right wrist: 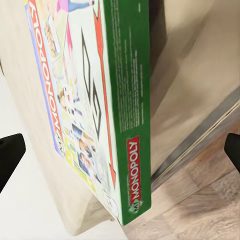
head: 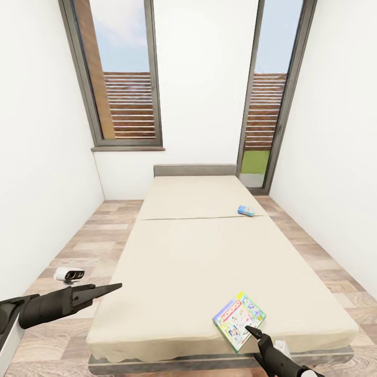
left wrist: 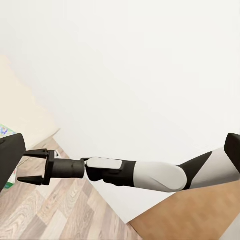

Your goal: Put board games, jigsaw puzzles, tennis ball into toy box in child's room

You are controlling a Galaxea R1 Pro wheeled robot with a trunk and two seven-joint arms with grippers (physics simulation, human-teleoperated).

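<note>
The Monopoly board game (head: 239, 320) lies flat at the near edge of the bed (head: 199, 246), slightly right of centre, its long axis running diagonally from near left to far right. The right gripper (head: 250, 332) sits just at the box's near edge; the right wrist view has the green printed side (right wrist: 127, 100) between its two dark fingertips, which stand wide apart and hold nothing. This arm is plainly the nearer one. The left gripper (head: 112, 288) hovers off the bed's near left edge; it is open. A second, blue game box (head: 245, 210) rests far up the right side. The box looks like glossy, stiff card; the mattress is plain, matte beige.
</note>
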